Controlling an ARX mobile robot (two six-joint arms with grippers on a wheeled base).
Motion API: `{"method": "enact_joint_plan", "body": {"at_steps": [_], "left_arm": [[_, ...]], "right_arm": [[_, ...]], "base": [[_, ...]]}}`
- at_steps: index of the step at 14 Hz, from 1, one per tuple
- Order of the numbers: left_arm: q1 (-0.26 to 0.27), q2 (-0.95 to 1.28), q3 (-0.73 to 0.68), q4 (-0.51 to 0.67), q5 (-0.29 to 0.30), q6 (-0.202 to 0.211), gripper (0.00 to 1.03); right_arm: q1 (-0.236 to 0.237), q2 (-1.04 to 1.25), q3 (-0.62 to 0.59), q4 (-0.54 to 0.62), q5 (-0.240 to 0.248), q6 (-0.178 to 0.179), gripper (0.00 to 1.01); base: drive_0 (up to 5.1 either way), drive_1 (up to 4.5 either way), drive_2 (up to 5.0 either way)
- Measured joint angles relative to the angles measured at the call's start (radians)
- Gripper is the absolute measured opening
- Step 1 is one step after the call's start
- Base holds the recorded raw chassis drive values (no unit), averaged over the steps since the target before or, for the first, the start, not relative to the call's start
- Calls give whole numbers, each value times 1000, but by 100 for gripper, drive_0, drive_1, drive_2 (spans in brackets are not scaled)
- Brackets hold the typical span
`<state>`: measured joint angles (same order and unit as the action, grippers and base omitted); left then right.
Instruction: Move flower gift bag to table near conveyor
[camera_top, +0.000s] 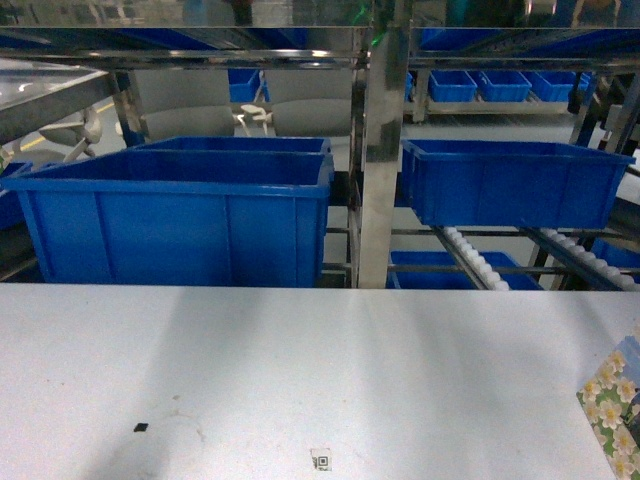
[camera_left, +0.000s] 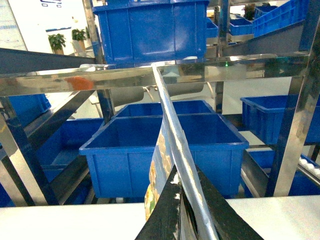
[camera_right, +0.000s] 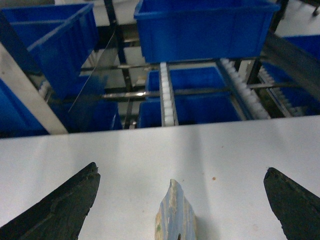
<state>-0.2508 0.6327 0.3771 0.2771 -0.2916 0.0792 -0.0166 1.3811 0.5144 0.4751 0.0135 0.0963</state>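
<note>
Two tools, split roles. Left tool (camera_left: 182, 220) is pinched on the flower gift bag's (camera_left: 159, 165) top edge, keeping it upright. Right tool (camera_right: 182, 200) is spread wide, straddling the bag without contact, probably ready to steady it. Bag sits on the white counter (camera_top: 300, 380), at its right edge in the head view, facing the conveyor (camera_top: 480, 262) and blue bins (camera_top: 180, 215).

Flower gift bag (camera_top: 612, 408) – white blossoms on green – sits upright at the right edge of the white table (camera_top: 300, 370), roller conveyor (camera_top: 478, 262) just behind.
</note>
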Motion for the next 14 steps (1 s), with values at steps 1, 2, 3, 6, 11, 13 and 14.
{"method": "enact_joint_plan", "body": {"at_steps": [1,2,3,6,11,13,14], "left_arm": [[0,0,0,0,0,0,4],[0,0,0,0,0,0,4],[0,0,0,0,0,0,4],[0,0,0,0,0,0,4],[0,0,0,0,0,0,4],[0,0,0,0,0,0,4],[0,0,0,0,0,0,4]], "right_arm": [[4,-77,-13,-4,37,-8,98],[3,-149,-24,-26,68,-11,98],[3,-229,-42,-50,94,-18,98],[10,-465,-80,-179,136,-22,98],[114,-985,-141,-585,235,26,98],[181,-1123,-144,-698,309,34,98],[180,-1117,-146,-700,312,35,98]], "base": [[0,0,0],[0,0,0],[0,0,0],[0,0,0],[0,0,0],[0,0,0],[0,0,0]]}}
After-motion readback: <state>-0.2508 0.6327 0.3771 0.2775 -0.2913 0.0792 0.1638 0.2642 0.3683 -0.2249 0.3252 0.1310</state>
